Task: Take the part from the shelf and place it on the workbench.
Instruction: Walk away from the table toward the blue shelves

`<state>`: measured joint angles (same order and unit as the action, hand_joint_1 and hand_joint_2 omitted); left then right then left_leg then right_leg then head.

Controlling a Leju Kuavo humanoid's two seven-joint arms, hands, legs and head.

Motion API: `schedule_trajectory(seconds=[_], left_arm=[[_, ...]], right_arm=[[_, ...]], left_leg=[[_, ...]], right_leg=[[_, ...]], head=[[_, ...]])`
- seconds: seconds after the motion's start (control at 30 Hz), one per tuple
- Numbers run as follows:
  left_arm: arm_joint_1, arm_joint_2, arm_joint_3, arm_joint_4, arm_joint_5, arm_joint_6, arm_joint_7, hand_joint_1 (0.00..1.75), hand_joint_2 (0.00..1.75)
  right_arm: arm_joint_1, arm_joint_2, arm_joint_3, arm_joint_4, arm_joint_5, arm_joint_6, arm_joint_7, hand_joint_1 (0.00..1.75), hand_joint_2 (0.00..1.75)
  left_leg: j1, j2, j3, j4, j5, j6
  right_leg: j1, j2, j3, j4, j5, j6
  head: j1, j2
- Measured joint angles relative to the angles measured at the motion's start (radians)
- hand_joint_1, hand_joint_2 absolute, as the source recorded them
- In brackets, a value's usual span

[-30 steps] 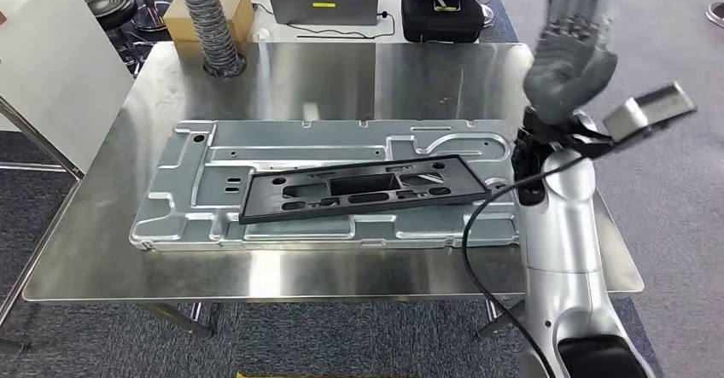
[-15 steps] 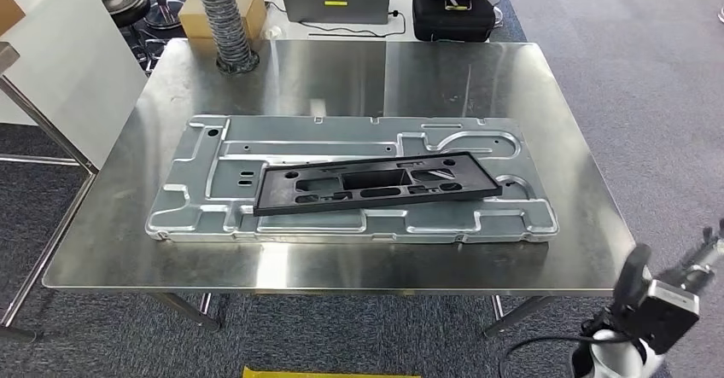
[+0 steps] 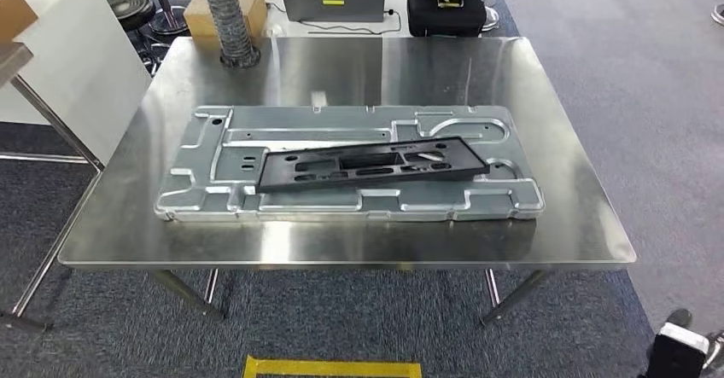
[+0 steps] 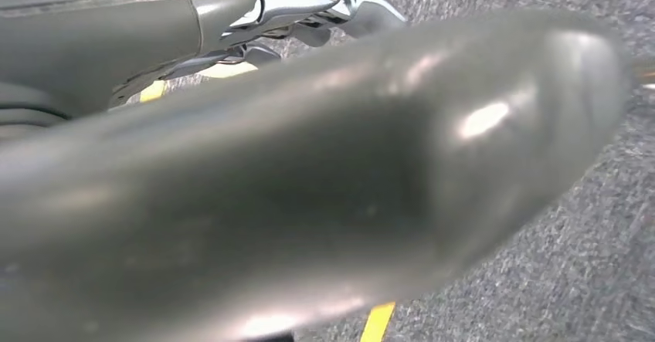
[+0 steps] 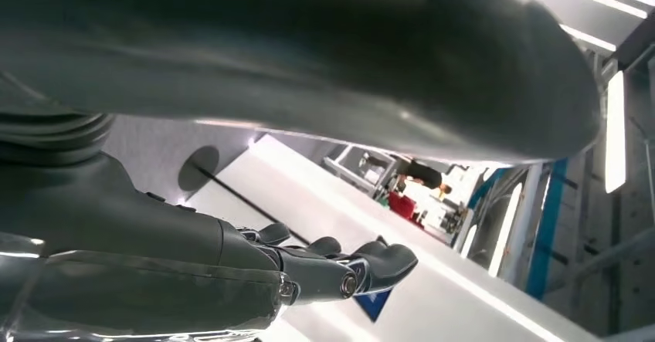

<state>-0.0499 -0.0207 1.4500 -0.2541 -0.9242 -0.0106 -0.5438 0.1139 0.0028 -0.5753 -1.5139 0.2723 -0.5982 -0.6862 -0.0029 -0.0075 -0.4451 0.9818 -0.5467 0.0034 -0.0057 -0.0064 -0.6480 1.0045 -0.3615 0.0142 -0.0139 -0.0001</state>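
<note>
1. Black part [image 3: 373, 167] already flat across the silver stamped plate [image 3: 213, 207] at frame centre, on the steel workbench [image 3: 444, 71]; placing judged done.
2. Left hand [image 4: 309, 203] close and blurred in its wrist view, carpet beyond; fingers apart or together cannot be told, nothing seen held.
3. Right hand [image 5: 309, 269]: fingers extended, loosely apart, holding nothing.
4. Best now: keep both arms low and off the table edge, leaving the part undisturbed.
</note>
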Motion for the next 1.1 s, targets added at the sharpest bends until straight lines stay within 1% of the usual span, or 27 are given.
schedule_trajectory(seconds=[0.03,0.07,0.1,0.13,0.2,0.23,0.27,0.3,0.33,0.37,0.43,0.47,0.5,0.57,0.6,0.63,0.7,0.73,0.77,0.8,0.83,0.87,0.9,0.97,1.0,1.03,1.1], left_arm=[[0.000,0.000,0.000,0.000,0.000,0.000,0.000,0.00,0.00],[0.000,0.000,0.000,0.000,0.000,-0.001,0.001,0.00,0.00],[-0.001,0.000,0.000,0.000,-0.001,-0.001,0.001,0.00,0.00],[-0.001,-0.001,0.000,0.000,-0.001,-0.002,0.002,0.00,0.00],[0.001,-0.002,0.000,0.000,-0.004,-0.003,0.004,0.00,0.00],[0.001,-0.002,0.000,0.000,-0.005,-0.004,0.006,0.00,0.00],[0.001,-0.003,0.000,0.000,-0.007,-0.005,0.007,0.00,0.00],[0.001,-0.005,0.001,0.000,-0.007,-0.006,0.009,0.00,0.00],[0.001,-0.007,0.001,0.000,-0.008,-0.007,0.011,0.00,0.00],[0.000,-0.009,0.001,0.000,-0.008,-0.008,0.012,0.00,0.00],[-0.002,-0.015,0.002,0.000,-0.009,-0.009,0.014,0.00,0.00],[-0.004,-0.016,0.002,0.000,-0.010,-0.009,0.014,0.00,0.00],[-0.005,-0.017,0.002,0.000,-0.010,-0.009,0.014,0.00,0.00],[-0.003,-0.019,0.003,0.000,-0.012,-0.011,0.016,0.00,0.00],[-0.002,-0.020,0.003,0.000,-0.016,-0.013,0.019,0.00,0.00],[0.000,-0.021,0.003,0.000,-0.022,-0.017,0.022,0.00,0.00],[0.000,-0.025,0.002,0.000,-0.036,-0.023,0.031,0.00,0.00],[0.000,-0.028,0.001,0.000,-0.042,-0.025,0.036,0.00,0.00],[0.000,-0.031,0.000,0.000,-0.046,-0.025,0.040,0.00,0.00],[0.000,-0.036,0.000,0.000,-0.049,-0.025,0.044,0.00,0.00],[0.000,-0.040,0.000,0.000,-0.051,-0.025,0.047,0.00,0.00],[0.000,-0.044,-0.001,0.000,-0.055,-0.025,0.051,0.00,0.00],[-0.001,-0.047,-0.002,0.001,-0.059,-0.025,0.054,0.00,0.00],[-0.005,-0.051,-0.005,0.001,-0.069,-0.027,0.060,0.00,0.00],[-0.008,-0.052,-0.006,0.002,-0.072,-0.029,0.062,0.00,0.00],[-0.009,-0.054,-0.007,0.003,-0.075,-0.033,0.064,0.00,0.00],[-0.008,-0.060,-0.007,0.007,-0.079,-0.039,0.068,0.00,0.00]], right_arm=[[0.003,0.000,-0.005,0.000,0.001,0.000,0.000,0.00,0.00],[0.007,0.000,-0.012,-0.001,0.004,0.001,0.000,0.00,0.00],[0.012,0.000,-0.018,-0.003,0.009,0.001,0.000,0.00,0.00],[0.017,0.001,-0.026,-0.006,0.015,0.001,0.000,0.00,0.00],[0.023,0.001,-0.040,-0.009,0.029,0.003,0.000,0.00,0.00],[0.025,0.001,-0.047,-0.010,0.038,0.007,0.000,0.00,0.00],[0.026,0.002,-0.057,-0.009,0.052,0.013,0.000,0.00,0.00],[0.027,0.004,-0.071,-0.008,0.071,0.021,0.000,0.00,0.00],[0.026,0.006,-0.089,-0.003,0.097,0.031,0.000,0.00,0.00],[0.023,0.007,-0.109,0.005,0.127,0.042,0.000,0.00,0.00],[0.014,0.009,-0.148,0.031,0.180,0.056,0.001,0.00,0.00],[0.010,0.010,-0.165,0.044,0.199,0.058,0.000,0.00,0.00],[0.007,0.011,-0.179,0.057,0.213,0.057,0.001,0.00,0.00],[0.001,0.012,-0.205,0.090,0.251,0.050,0.003,0.00,0.00],[-0.007,0.013,-0.218,0.118,0.286,0.043,0.006,0.00,0.00],[-0.016,0.012,-0.234,0.160,0.337,0.029,0.012,0.00,0.00],[-0.037,0.005,-0.274,0.288,0.483,-0.016,0.033,0.00,0.00],[-0.048,-0.004,-0.300,0.374,0.574,-0.042,0.054,0.00,0.00],[-0.058,-0.014,-0.328,0.461,0.666,-0.063,0.083,0.00,0.00],[-0.067,-0.023,-0.358,0.544,0.755,-0.077,0.120,0.00,0.00],[-0.073,-0.029,-0.390,0.617,0.838,-0.084,0.168,0.00,0.00],[-0.077,-0.032,-0.420,0.678,0.911,-0.087,0.224,0.00,0.00],[-0.082,-0.033,-0.448,0.734,0.978,-0.088,0.290,0.00,0.00],[-0.094,-0.033,-0.488,0.840,1.086,-0.089,0.434,0.00,0.00],[-0.100,-0.033,-0.500,0.894,1.129,-0.087,0.502,0.00,0.00],[-0.105,-0.033,-0.508,0.946,1.162,-0.082,0.566,0.00,0.00],[-0.114,-0.032,-0.522,1.036,1.202,-0.053,0.678,0.00,0.00]], left_leg=[[0.000,0.001,-0.005,0.000,0.010,0.007],[0.000,0.004,-0.012,-0.002,0.022,0.015],[0.002,0.006,-0.023,-0.004,0.035,0.022],[0.004,0.009,-0.036,-0.006,0.049,0.028],[0.004,0.013,-0.066,-0.005,0.071,0.033],[0.003,0.015,-0.081,-0.003,0.082,0.032],[0.003,0.015,-0.098,0.000,0.092,0.031],[0.003,0.016,-0.114,0.004,0.102,0.029],[0.003,0.016,-0.130,0.008,0.111,0.026],[0.003,0.016,-0.144,0.013,0.120,0.023],[0.001,0.015,-0.162,0.020,0.135,0.015],[0.000,0.015,-0.166,0.022,0.143,0.010],[0.000,0.015,-0.169,0.021,0.152,0.004],[0.002,0.013,-0.175,0.021,0.160,-0.008],[0.004,0.012,-0.182,0.035,0.140,-0.013],[0.005,0.011,-0.193,0.067,0.102,-0.017],[0.007,0.010,-0.220,0.179,-0.008,-0.021],[0.007,0.010,-0.229,0.241,-0.046,-0.022],[0.007,0.010,-0.227,0.287,-0.059,-0.023],[0.007,0.010,-0.213,0.307,-0.046,-0.022],[0.007,0.010,-0.185,0.296,-0.018,-0.020],[0.007,0.010,-0.140,0.251,0.011,-0.017],[0.005,0.009,-0.082,0.181,0.023,-0.013],[0.002,0.009,0.017,0.035,0.003,-0.004],[-0.001,0.009,0.039,-0.007,-0.011,0.000],[-0.003,0.010,0.043,-0.027,-0.014,0.005],[0.000,0.014,0.029,-0.034,0.007,0.019]], right_leg=[[-0.002,0.001,-0.001,-0.003,0.006,0.007],[-0.005,0.002,-0.006,0.001,-0.003,0.013],[-0.007,0.003,-0.016,0.019,-0.030,0.018],[-0.008,0.004,-0.031,0.058,-0.076,0.024],[-0.010,0.004,-0.066,0.185,-0.183,0.032],[-0.010,0.004,-0.076,0.248,-0.214,0.036],[-0.010,0.004,-0.073,0.288,-0.218,0.037],[-0.011,0.004,-0.054,0.296,-0.202,0.038],[-0.011,0.004,-0.015,0.264,-0.174,0.037],[-0.011,0.004,0.041,0.200,-0.151,0.035],[-0.007,0.005,0.154,0.045,-0.155,0.024],[-0.004,0.006,0.185,-0.006,-0.166,0.017],[-0.001,0.006,0.197,-0.031,-0.173,0.008],[-0.001,0.005,0.185,-0.037,-0.158,-0.008],[-0.002,0.003,0.176,-0.039,-0.146,-0.017],[-0.003,0.002,0.164,-0.042,-0.133,-0.025],[-0.001,0.000,0.135,-0.043,-0.108,-0.032],[0.000,-0.001,0.119,-0.042,-0.097,-0.033],[0.001,-0.002,0.103,-0.039,-0.086,-0.032],[0.002,-0.004,0.085,-0.035,-0.075,-0.031],[0.003,-0.006,0.067,-0.030,-0.065,-0.029],[0.003,-0.007,0.050,-0.024,-0.056,-0.027],[0.004,-0.007,0.036,-0.018,-0.048,-0.024],[0.006,-0.008,0.018,-0.009,-0.031,-0.016],[0.006,-0.008,0.013,-0.008,-0.020,-0.011],[0.005,-0.008,0.011,-0.011,-0.009,-0.006],[0.003,-0.003,0.003,-0.009,-0.007,0.005]], head=[[-0.002,0.000],[-0.003,0.000],[-0.001,0.000],[0.001,0.000],[0.006,0.000],[0.007,0.000],[0.007,0.000],[0.007,0.000],[0.008,0.000],[0.008,0.000],[0.007,0.000],[0.009,0.000],[0.010,0.000],[0.012,0.000],[0.010,0.000],[0.009,0.000],[0.005,0.000],[0.005,0.000],[0.005,0.000],[0.005,0.000],[0.006,0.000],[0.005,0.000],[0.005,0.000],[0.006,0.000],[0.006,0.000],[0.006,0.000],[0.005,0.000]])
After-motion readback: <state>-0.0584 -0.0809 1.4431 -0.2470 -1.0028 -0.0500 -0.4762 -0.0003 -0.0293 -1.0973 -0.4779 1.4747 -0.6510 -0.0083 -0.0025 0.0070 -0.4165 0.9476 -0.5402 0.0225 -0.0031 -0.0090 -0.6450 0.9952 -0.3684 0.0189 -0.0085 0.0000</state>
